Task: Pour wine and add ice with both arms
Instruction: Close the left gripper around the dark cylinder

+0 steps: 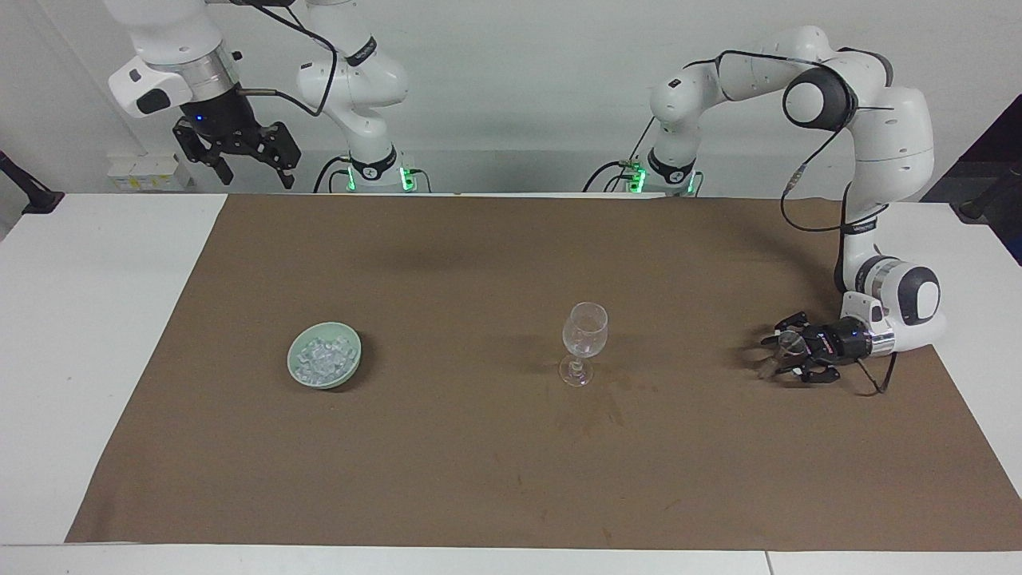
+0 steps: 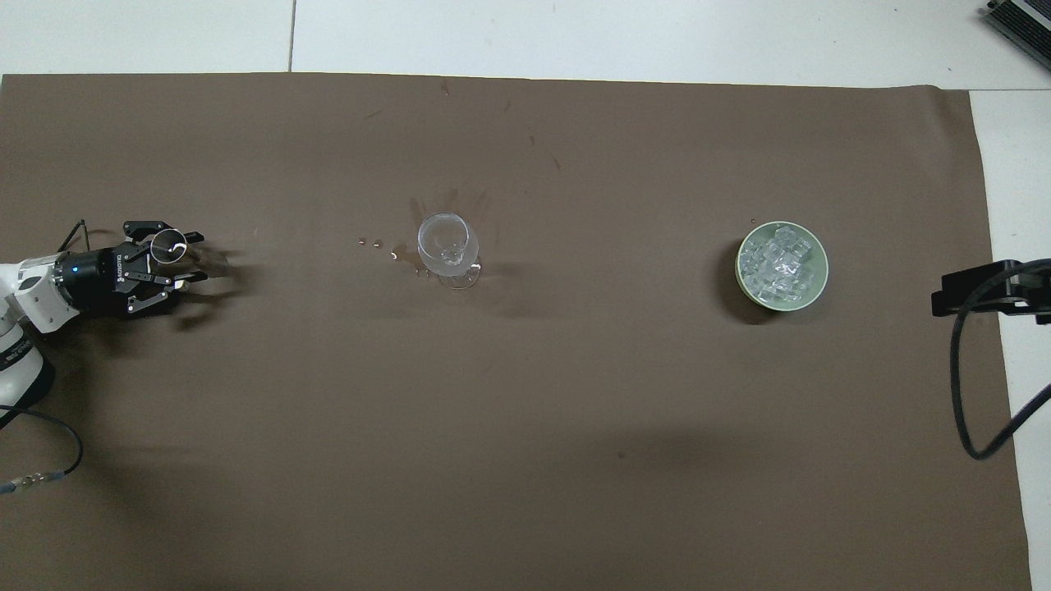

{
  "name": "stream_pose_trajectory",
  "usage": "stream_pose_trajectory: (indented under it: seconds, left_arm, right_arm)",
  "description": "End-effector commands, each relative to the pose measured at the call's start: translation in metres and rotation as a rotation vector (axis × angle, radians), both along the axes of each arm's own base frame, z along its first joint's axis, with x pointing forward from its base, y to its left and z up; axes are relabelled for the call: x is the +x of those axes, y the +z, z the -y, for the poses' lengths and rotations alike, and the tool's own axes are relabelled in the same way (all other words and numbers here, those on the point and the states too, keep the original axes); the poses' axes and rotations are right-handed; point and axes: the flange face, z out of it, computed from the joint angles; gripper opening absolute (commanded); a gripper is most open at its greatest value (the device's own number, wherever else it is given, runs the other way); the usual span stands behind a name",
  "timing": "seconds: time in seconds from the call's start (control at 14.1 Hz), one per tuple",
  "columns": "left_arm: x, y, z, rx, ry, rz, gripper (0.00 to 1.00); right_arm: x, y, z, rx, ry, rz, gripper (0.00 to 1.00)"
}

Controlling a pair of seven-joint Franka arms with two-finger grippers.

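The ice (image 1: pixel 322 357) is a heap of clear cubes in a pale green bowl (image 1: pixel 348 369) toward the right arm's end; it also shows in the overhead view (image 2: pixel 776 261). A clear wine glass (image 1: pixel 584 335) stands upright mid-table on the brown cloth (image 1: pixel 447 463). My left gripper (image 1: pixel 781 351) is low over the cloth at the left arm's end, lying sideways and closing on a small clear cup (image 2: pixel 168 245). My right gripper (image 1: pixel 249 164) hangs open and empty, high over the right arm's end of the table.
Small drops (image 2: pixel 369 242) and damp stains (image 1: pixel 595 411) mark the cloth around the wine glass. White table (image 1: pixel 88 335) borders the cloth. A black cable (image 2: pixel 965 386) hangs at the right arm's end.
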Motion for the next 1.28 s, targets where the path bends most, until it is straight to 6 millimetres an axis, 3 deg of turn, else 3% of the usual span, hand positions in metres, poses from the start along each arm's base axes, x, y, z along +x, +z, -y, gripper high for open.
stream_pose_trajectory:
  seconds: [0.0, 0.07, 0.21, 0.43, 1.07, 1.21]
  left_arm:
    - [-0.001, 0.004, 0.000, -0.011, 0.013, 0.044, 0.61]
    - [-0.001, 0.004, -0.001, -0.010, 0.014, 0.045, 0.57]
    - [-0.001, 0.005, -0.001, -0.004, 0.013, 0.070, 0.40]
    - [-0.002, 0.005, -0.003, 0.000, 0.013, 0.075, 0.37]
    - [0.000, 0.008, -0.005, 0.008, 0.017, 0.079, 0.08]
    - [0.004, 0.015, 0.002, 0.010, 0.005, 0.085, 0.02]
  right_arm:
    - [-0.005, 0.002, 0.003, 0.028, 0.011, 0.003, 1.00]
    - [-0.005, 0.002, 0.003, 0.028, 0.011, 0.003, 1.00]
    - [-0.005, 0.002, 0.003, 0.028, 0.012, 0.003, 1.00]
    - [-0.005, 0.002, 0.003, 0.028, 0.011, 0.003, 1.00]
    - [-0.005, 0.002, 0.003, 0.028, 0.011, 0.003, 1.00]
    - [-0.005, 0.002, 0.003, 0.028, 0.011, 0.003, 1.00]
